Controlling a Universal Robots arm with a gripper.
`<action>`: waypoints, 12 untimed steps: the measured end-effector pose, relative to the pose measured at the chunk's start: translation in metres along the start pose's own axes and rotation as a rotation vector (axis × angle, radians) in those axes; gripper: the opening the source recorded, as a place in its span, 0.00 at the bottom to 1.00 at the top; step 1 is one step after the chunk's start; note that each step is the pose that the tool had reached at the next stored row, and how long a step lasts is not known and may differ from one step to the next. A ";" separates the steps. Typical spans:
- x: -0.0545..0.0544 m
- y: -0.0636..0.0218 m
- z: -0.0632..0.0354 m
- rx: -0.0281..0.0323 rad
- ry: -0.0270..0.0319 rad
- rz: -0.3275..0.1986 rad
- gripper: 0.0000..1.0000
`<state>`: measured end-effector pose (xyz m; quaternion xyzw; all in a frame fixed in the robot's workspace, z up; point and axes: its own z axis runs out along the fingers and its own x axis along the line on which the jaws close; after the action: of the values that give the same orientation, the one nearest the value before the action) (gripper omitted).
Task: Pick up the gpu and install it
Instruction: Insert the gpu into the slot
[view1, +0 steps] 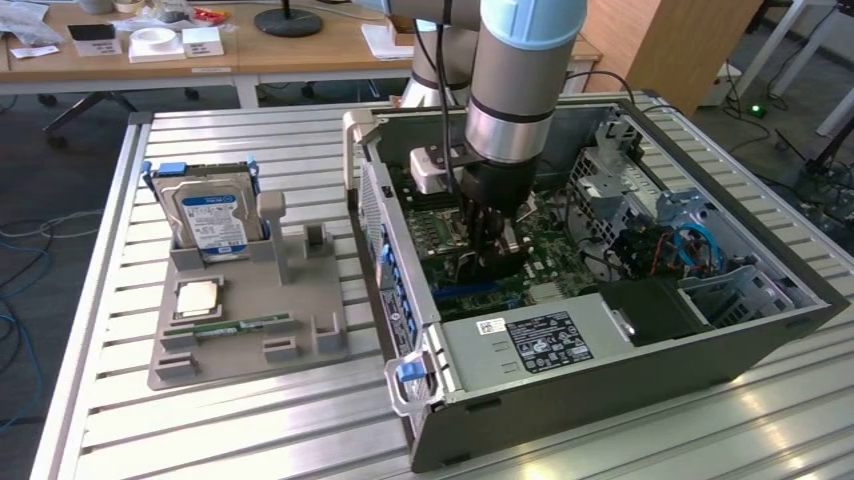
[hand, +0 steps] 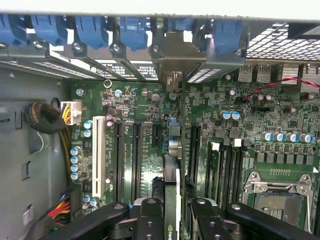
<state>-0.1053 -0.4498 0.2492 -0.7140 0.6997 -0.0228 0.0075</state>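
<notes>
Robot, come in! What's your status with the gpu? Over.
Fingers shut on thin dark gpu card. Card edge-on above green motherboard slots, inside open grey computer case. Nothing visibly blocking.

Exterior view, upper centre of frame: the arm (view1: 514, 80) has a pale blue joint cap, a grey cylindrical link below it and a bright metal ring at the wrist. A black cable (view1: 445, 100) runs down its side. A white-and-silver box (view1: 430, 168) is mounted at the wrist. The gripper (view1: 487, 262) has a black housing. Wrist view: the fingers (hand: 150, 220) are matt black bars with round grey pivot pins (hand: 118, 206).
</notes>
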 end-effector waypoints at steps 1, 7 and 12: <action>0.000 0.0000 -0.0002 0.0001 -0.0002 0.000 0.26; 0.000 0.0000 0.0006 0.0000 0.0006 0.006 0.26; 0.000 0.0001 0.0008 0.0001 0.0004 0.009 0.26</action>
<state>-0.1054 -0.4499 0.2484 -0.7109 0.7029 -0.0230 0.0075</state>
